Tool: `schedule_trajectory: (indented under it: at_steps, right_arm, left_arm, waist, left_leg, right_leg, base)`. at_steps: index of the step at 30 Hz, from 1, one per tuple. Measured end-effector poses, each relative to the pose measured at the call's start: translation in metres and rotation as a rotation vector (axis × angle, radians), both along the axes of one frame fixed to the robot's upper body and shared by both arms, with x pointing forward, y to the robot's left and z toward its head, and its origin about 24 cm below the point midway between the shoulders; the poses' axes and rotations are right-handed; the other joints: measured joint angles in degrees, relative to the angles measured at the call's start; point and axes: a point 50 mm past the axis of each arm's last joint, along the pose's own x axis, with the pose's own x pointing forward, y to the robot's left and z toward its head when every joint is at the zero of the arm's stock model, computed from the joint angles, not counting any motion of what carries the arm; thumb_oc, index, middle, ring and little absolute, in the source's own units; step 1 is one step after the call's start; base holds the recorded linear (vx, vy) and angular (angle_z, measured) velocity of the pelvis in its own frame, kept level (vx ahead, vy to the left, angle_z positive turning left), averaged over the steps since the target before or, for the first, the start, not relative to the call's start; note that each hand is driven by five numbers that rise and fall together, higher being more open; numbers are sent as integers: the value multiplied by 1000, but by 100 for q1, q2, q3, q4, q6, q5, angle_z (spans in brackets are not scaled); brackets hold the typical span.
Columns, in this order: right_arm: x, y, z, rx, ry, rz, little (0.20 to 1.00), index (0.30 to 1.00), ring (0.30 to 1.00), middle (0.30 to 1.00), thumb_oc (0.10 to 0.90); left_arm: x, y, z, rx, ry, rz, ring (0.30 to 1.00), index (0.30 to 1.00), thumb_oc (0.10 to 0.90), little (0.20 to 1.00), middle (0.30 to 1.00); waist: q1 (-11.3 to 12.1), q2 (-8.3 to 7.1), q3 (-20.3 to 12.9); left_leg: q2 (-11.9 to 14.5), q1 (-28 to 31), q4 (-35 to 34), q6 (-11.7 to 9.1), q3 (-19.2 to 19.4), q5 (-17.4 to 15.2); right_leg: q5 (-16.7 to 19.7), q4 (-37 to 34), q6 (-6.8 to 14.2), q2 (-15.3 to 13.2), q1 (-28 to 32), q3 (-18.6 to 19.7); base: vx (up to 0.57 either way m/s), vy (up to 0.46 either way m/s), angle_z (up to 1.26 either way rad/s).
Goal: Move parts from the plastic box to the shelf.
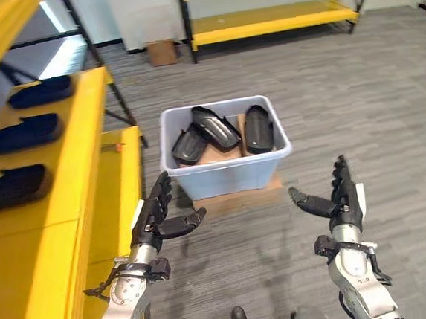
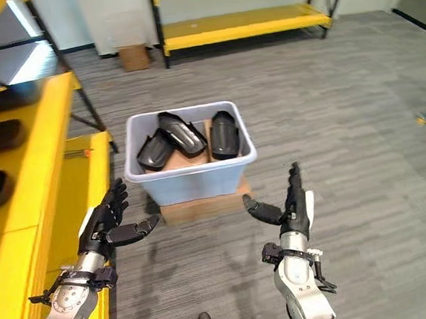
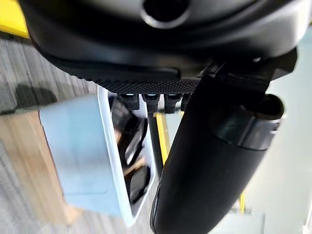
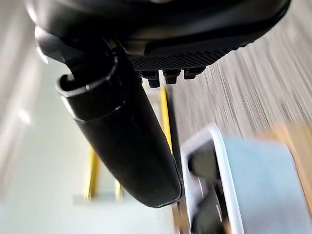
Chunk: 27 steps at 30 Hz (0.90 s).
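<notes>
A pale plastic box point(image 1: 229, 171) stands on a cardboard box on the floor ahead of me. Three black curved parts point(image 1: 215, 129) lie inside it. More black parts point(image 1: 23, 133) rest on the yellow shelf point(image 1: 66, 187) at my left. My left hand point(image 1: 157, 215) is open, fingers straight, held near the box's front left corner. My right hand point(image 1: 339, 197) is open too, right of the box's front right corner. Neither hand touches the box, and both are empty. The box point(image 3: 87, 161) and its parts also show past the left hand in the left wrist view.
A second yellow shelf unit point(image 1: 271, 16) stands against the far wall, with a small cardboard box point(image 1: 162, 52) on the floor beside it. Black shelf legs point(image 1: 109, 86) slant down left of the plastic box. Grey carpet point(image 1: 358, 117) stretches to the right.
</notes>
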Motion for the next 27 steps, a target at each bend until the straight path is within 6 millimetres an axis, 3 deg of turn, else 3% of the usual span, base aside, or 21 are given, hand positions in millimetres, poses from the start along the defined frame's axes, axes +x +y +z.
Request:
schedule_trajectory:
  at_steps: [1,2,3,4,6,8,10,11,13,14,15,16,18,23,27]
  right_arm:
    - [-3,-7,3,-2,-26,-31,1000,1000,1000,1000,900]
    - [-5,-10,6,-3,-45,-49,1000,1000,1000,1000,900]
    - [-17,-23,17,-26,-103,-90,1000,1000,1000,1000,900]
    - [-22,-28,23,-34,-141,-106,1000,1000,1000,1000,900]
    - [-28,-34,26,-50,-180,-147,1000,1000,1000,1000,900]
    - [-36,-37,26,-88,-186,-194,1000,1000,1000,1000,900]
    - [-39,-35,26,-107,-195,-218,1000,1000,1000,1000,900]
    - [-39,-34,28,-109,-205,-214,1000,1000,1000,1000,900]
    - [-37,-32,33,-110,-234,-203,1000,1000,1000,1000,900]
    - [-35,-31,34,-110,-241,-201,1000,1000,1000,1000,900]
    - [-30,-28,40,-123,-261,-181,1000,1000,1000,1000,900]
    - [-25,-25,44,-127,-276,-164,1000,1000,1000,1000,900]
    - [-17,-23,51,-137,-303,-157,1000,1000,1000,1000,900]
    - [-13,-24,62,-241,-344,-143,1000,1000,1000,1000,900]
    - [-9,-23,70,-294,-374,-133,1000,1000,1000,1000,900]
  left_arm:
    - [0,0,2,29,-19,-2,1000,1000,900,1000,1000]
    - [0,0,4,42,-35,0,1000,1000,900,1000,1000]
    - [0,0,9,45,-79,13,1000,1000,900,1000,1000]
    - [-2,1,10,44,-93,26,1000,1000,900,1000,1000]
    - [-6,1,6,34,-89,46,1000,1000,900,1000,1000]
    - [-8,-4,6,23,-111,42,1000,1000,900,1000,1000]
    - [-12,-7,4,15,-115,27,1000,1000,900,1000,1000]
    - [-16,-7,3,23,-111,27,1000,1000,900,1000,1000]
    - [-19,-8,3,54,-114,29,1000,1000,900,1000,1000]
    - [-20,-9,4,61,-121,24,1000,1000,900,1000,1000]
    - [-20,-14,13,62,-161,6,1000,1000,900,1000,1000]
    - [-18,-17,20,58,-192,-6,1000,1000,900,1000,1000]
    - [-13,-20,26,53,-219,-21,1000,1000,900,1000,1000]
    - [-8,-28,34,40,-258,-54,1000,1000,900,1000,1000]
    - [-5,-29,39,2,-275,-55,1000,1000,900,1000,1000]
  waist:
    - [-36,-37,0]
    - [-50,-83,15]
    - [-206,-186,67]
    - [-249,-214,79]
    - [-326,-204,99]
    - [-374,-193,112]
    - [-418,-192,107]
    - [-405,-227,87]
    - [-362,-152,49]
    - [-346,-97,16]
    - [-279,71,-28]
    - [-281,101,-25]
    - [-298,99,-24]
    - [-351,103,-24]
    - [-346,158,-19]
  left_leg:
    - [-28,-5,-5,-34,29,-65]
    - [-67,-8,1,-60,38,-100]
    - [-207,-12,4,-87,-51,-135]
    - [-267,10,-1,-85,-86,-154]
    - [-289,164,21,-148,-249,-273]
    - [-283,270,69,-207,-520,-367]
    - [-231,531,-35,-340,-753,-421]
    - [-221,719,-100,-451,-841,-453]
    - [-67,886,-104,-750,-983,-573]
    - [18,907,-107,-827,-986,-598]
    - [301,1010,-154,-1017,-949,-665]
    - [453,1029,-159,-1120,-910,-615]
    - [664,1188,-145,-1278,-874,-511]
    - [896,1245,-82,-1348,-825,-468]
    - [936,973,-71,-1423,-794,-423]
  right_leg:
    - [39,-1060,11,0,-30,-241]
    - [125,-1651,-34,-2,-71,-288]
    - [503,-3489,9,-5,-63,-213]
    - [715,-4119,-25,-24,-60,-191]
    - [1082,-4700,-97,-7,17,17]
    - [1277,-4692,-76,-61,151,356]
    - [1438,-4689,-115,-72,469,416]
    - [1431,-4690,-95,-74,751,417]
    - [1922,-4639,-134,34,997,338]
    - [2088,-4637,-257,117,1022,304]
    - [2226,-4629,-623,432,1062,194]
    - [2211,-4617,-811,577,1101,116]
    - [1958,-4494,-915,763,1268,24]
    - [1578,-4303,-894,936,1333,-86]
    - [1481,-4022,-920,889,935,-151]
  base:
    - [154,-142,-14]
    - [187,-127,10]
    - [207,-108,21]
    - [212,-90,35]
    - [204,-85,32]
    - [221,-115,63]
    - [233,-166,64]
    - [230,-176,43]
    - [242,-182,40]
    - [230,-168,20]
    - [343,-239,7]
    - [308,-210,4]
    - [289,-188,9]
    - [207,-153,8]
    - [132,-144,9]
